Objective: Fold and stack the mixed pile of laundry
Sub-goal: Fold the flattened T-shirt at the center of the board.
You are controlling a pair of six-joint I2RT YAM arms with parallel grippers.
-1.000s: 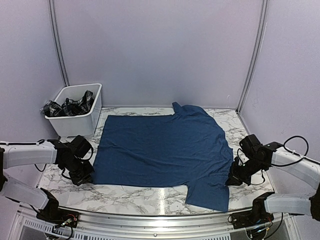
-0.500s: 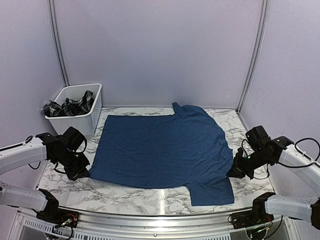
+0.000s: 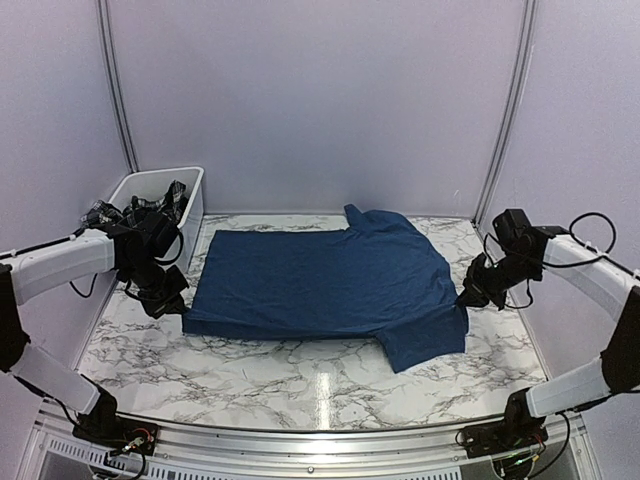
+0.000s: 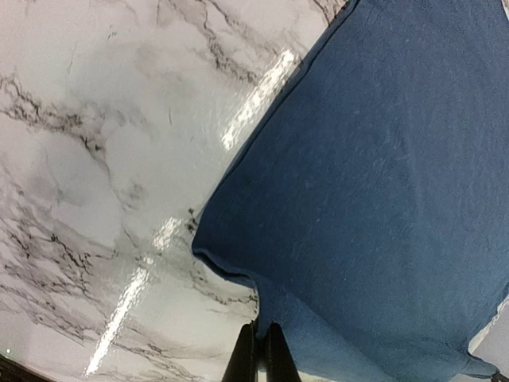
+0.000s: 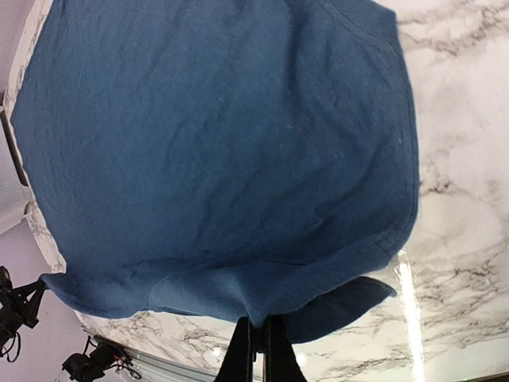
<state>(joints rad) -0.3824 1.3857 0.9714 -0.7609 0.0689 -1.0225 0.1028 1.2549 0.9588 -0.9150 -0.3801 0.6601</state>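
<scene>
A navy blue t-shirt (image 3: 320,280) lies spread across the marble table, its near edge raised off the surface. My left gripper (image 3: 178,303) is shut on the shirt's near left corner; the left wrist view shows the shirt (image 4: 382,183) pinched between my closed fingers (image 4: 239,362). My right gripper (image 3: 468,296) is shut on the shirt's right edge by the sleeve; the right wrist view shows the cloth (image 5: 215,151) clamped at my fingers (image 5: 242,354). A sleeve (image 3: 425,345) hangs down at the near right. The black-and-white plaid garment (image 3: 140,212) lies bunched in the white bin (image 3: 190,215).
The white bin stands at the far left corner, close behind my left arm. Bare marble table (image 3: 260,385) lies between the shirt and the metal front rail (image 3: 300,440). Lilac walls close in the back and both sides.
Both grippers have lifted and carried the shirt's near edge away from the front rail toward the back. The near edge and hanging sleeve have moved back with them.
</scene>
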